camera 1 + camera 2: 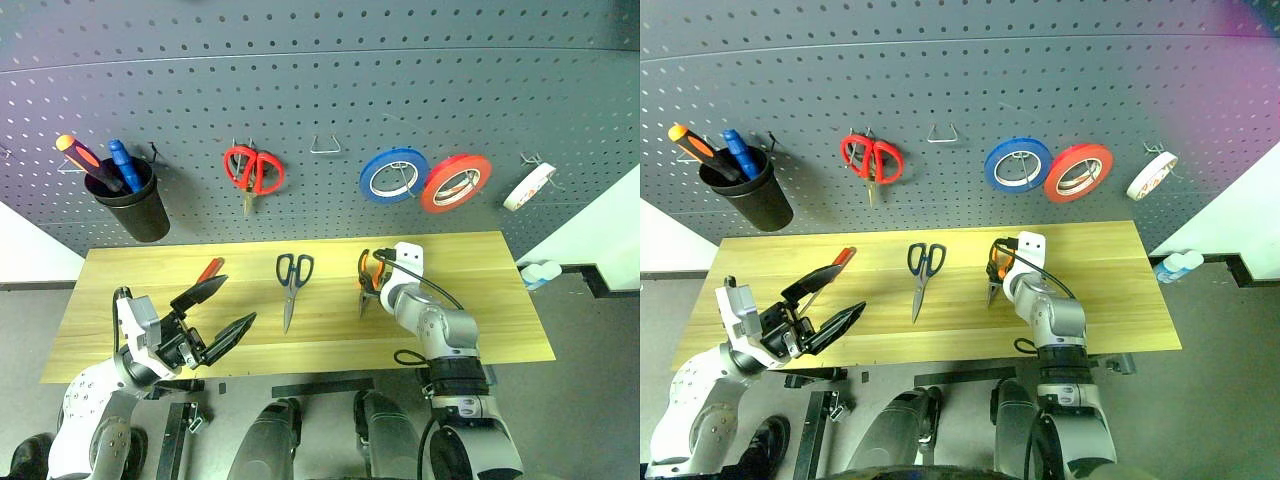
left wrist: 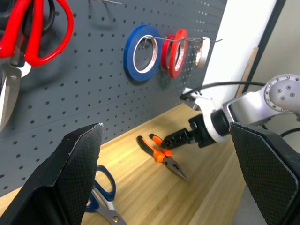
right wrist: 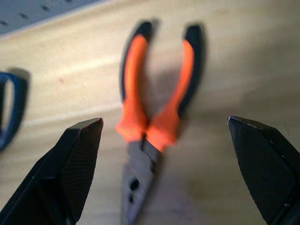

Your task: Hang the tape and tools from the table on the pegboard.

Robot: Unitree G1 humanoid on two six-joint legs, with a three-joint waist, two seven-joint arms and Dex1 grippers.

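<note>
Right gripper (image 3: 164, 154) is spread wide over the pliers (image 3: 157, 117) – handles sit right between its fingers, nothing gripped yet, so it looks lined up for a grab. Left gripper (image 1: 213, 313) hangs open too – screwdriver (image 1: 208, 270) below it on the table (image 1: 480, 330).

You have a table (image 1: 480, 300) of light grained wood with a smooth matt face, a pegboard (image 1: 320, 100) of matt dark grey perforated panel, pliers (image 3: 150, 140) with dull metal jaws and orange-and-black grips, scissors (image 1: 291, 285) with bare metal blades, glossy tape (image 1: 529, 187), and fingers (image 2: 70, 173) of finely textured matt black.
</note>
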